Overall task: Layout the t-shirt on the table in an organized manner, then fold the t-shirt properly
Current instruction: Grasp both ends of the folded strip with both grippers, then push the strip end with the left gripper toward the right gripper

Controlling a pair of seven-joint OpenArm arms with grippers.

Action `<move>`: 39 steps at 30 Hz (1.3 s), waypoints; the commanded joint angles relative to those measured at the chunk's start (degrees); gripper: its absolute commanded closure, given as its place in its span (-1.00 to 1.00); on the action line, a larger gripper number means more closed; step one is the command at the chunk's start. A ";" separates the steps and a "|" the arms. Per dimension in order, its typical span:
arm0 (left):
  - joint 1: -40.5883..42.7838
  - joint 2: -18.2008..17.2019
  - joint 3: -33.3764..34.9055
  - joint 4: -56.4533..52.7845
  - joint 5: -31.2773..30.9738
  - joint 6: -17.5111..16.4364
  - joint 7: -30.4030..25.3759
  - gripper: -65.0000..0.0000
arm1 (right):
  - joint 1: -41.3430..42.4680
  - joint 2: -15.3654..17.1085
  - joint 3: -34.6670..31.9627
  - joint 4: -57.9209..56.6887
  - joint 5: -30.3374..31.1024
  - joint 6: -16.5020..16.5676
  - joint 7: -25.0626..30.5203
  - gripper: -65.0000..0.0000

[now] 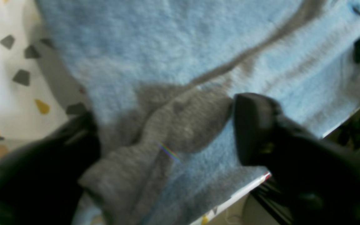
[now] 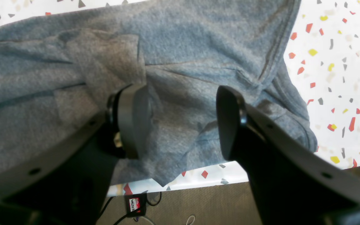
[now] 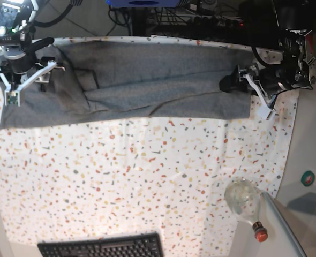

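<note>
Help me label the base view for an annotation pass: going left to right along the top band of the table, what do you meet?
Right claw → t-shirt → left claw → bare strip of the table at its edge.

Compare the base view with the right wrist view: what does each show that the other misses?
Only the base view shows the keyboard, the bottle, the left gripper and the whole t-shirt lying in a long band. Only the right wrist view shows a small tag hanging below the table edge. Both show the shirt, the table and the right gripper, open over the cloth.
</note>
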 commanded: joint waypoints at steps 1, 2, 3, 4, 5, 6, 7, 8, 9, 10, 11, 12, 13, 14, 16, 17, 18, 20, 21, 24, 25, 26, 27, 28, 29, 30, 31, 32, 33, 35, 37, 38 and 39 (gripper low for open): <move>0.22 -0.36 0.20 -0.37 1.36 0.36 2.09 0.06 | -0.12 0.21 0.19 0.86 0.17 -0.01 1.21 0.03; -0.31 -0.45 0.11 -0.81 1.45 0.36 2.09 0.46 | -0.12 0.21 0.19 0.86 0.17 -0.01 1.21 0.03; -1.10 -0.53 -0.16 -1.43 1.45 0.36 2.09 0.94 | -0.03 0.21 0.19 0.86 0.17 -0.01 1.21 0.03; -1.71 -1.15 -0.42 -2.31 1.80 0.36 1.91 1.00 | 0.06 0.21 0.19 0.86 0.17 -0.01 1.21 0.03; -2.50 -2.03 -0.42 -3.10 2.86 0.36 1.47 1.00 | 0.06 0.21 0.10 0.86 0.17 -0.01 1.13 0.03; -3.82 -2.64 -0.42 -3.98 4.53 0.36 0.24 1.00 | 0.06 0.21 -0.07 0.86 0.17 -0.01 1.13 0.03; -4.79 -2.82 -0.51 -4.86 6.11 0.36 -1.08 1.00 | 0.15 0.21 -0.16 0.86 0.17 -0.01 1.13 0.03; -5.76 -3.61 -0.68 -5.56 7.87 0.36 -2.57 1.00 | 0.15 0.21 -0.16 0.86 0.17 -0.01 1.13 0.03; -6.46 -4.40 -1.74 -5.82 9.19 0.36 -3.63 1.00 | 0.15 0.21 -0.16 0.86 0.17 -0.01 1.13 0.03; -6.90 -4.84 -3.23 -5.91 10.16 0.36 -4.24 1.00 | 0.15 0.21 -0.16 0.86 0.17 -0.01 1.13 0.03; -7.16 -5.11 -4.90 -5.91 10.95 0.36 -4.33 1.00 | 0.15 0.21 -0.16 0.86 0.17 -0.01 1.13 0.03; -7.69 -5.19 -6.49 -5.56 11.74 0.36 -4.33 1.00 | 0.15 0.21 -0.16 0.86 0.17 -0.01 1.13 0.03; -7.78 -5.81 -7.98 -4.68 12.88 0.36 -4.33 1.00 | 0.06 0.21 -0.16 0.86 0.17 -0.01 1.13 0.03; -7.78 -5.99 -9.04 -3.54 14.20 0.36 -4.33 1.00 | 0.06 0.21 -0.16 0.86 0.17 -0.01 1.13 0.03; -7.52 -5.81 -10.27 -0.37 16.84 0.36 -4.33 1.00 | 0.06 0.21 -0.16 0.86 0.17 -0.01 1.13 0.03; -7.34 -5.72 -10.44 2.09 18.24 0.36 -4.15 1.00 | 0.06 0.21 -0.16 0.86 0.17 -0.01 1.13 0.03; -6.02 -5.37 -10.44 4.81 19.21 0.36 -4.07 1.00 | 0.06 0.21 -0.16 0.86 0.17 -0.01 1.13 0.03; -3.38 -3.88 -10.09 11.32 19.91 0.36 -4.07 1.00 | 0.06 0.21 -0.16 0.86 0.17 -0.01 1.13 0.03; -1.71 -3.08 -9.83 15.36 19.91 0.93 -3.89 1.00 | 0.15 0.21 -0.16 0.86 0.17 -0.01 1.13 0.03; 0.84 0.17 -7.28 24.33 19.47 5.68 1.03 1.00 | 0.24 0.21 -0.16 0.86 0.17 -0.01 1.13 0.03; 1.01 1.05 -5.78 26.18 19.47 5.77 2.62 1.00 | 0.24 0.21 -0.16 0.86 0.17 -0.01 1.13 0.03; 1.01 2.01 -3.85 27.41 19.56 5.77 3.85 1.00 | 0.59 0.21 -0.16 0.86 0.17 -0.01 1.13 0.03; 1.01 3.16 -1.74 28.55 19.83 5.85 5.08 1.00 | 0.85 0.21 -0.16 0.86 0.17 -0.01 1.13 0.03; 1.01 4.48 -0.07 29.25 19.91 5.85 5.87 1.00 | 0.85 0.21 -0.16 0.77 0.17 -0.01 1.13 0.03; 1.01 5.88 1.34 29.96 19.91 5.94 6.22 1.00 | 0.94 0.21 -0.16 0.77 0.17 -0.01 1.13 0.03; 0.92 7.11 2.48 30.40 19.91 5.94 6.22 1.00 | 0.94 0.21 -0.16 0.77 0.17 -0.01 1.13 0.03; 0.66 8.43 3.80 30.84 19.91 6.38 6.31 1.00 | 0.94 0.21 -0.16 0.77 0.17 -0.01 1.13 0.03; 0.48 9.49 5.38 30.92 19.91 7.61 6.31 1.00 | 0.94 0.21 -0.16 0.77 0.17 -0.01 1.13 0.03; 0.40 10.37 7.14 31.01 19.91 9.37 6.31 1.00 | 0.94 0.21 -0.16 0.77 0.17 -0.01 1.13 0.03; 0.31 11.42 11.27 31.01 19.91 12.97 5.96 1.00 | 0.94 0.21 -0.16 0.77 0.17 -0.01 1.13 0.03; 0.05 11.69 16.11 30.75 19.65 15.26 5.87 1.00 | 0.94 0.21 -0.16 0.77 0.17 -0.01 1.13 0.03; -0.48 11.69 17.78 30.57 19.56 15.70 5.87 1.00 | 0.94 0.21 -0.16 0.77 0.17 -0.01 1.13 0.03; -0.75 11.77 19.01 30.40 19.47 15.79 5.87 1.00 | 0.94 0.21 -0.16 0.77 0.17 -0.01 1.13 0.03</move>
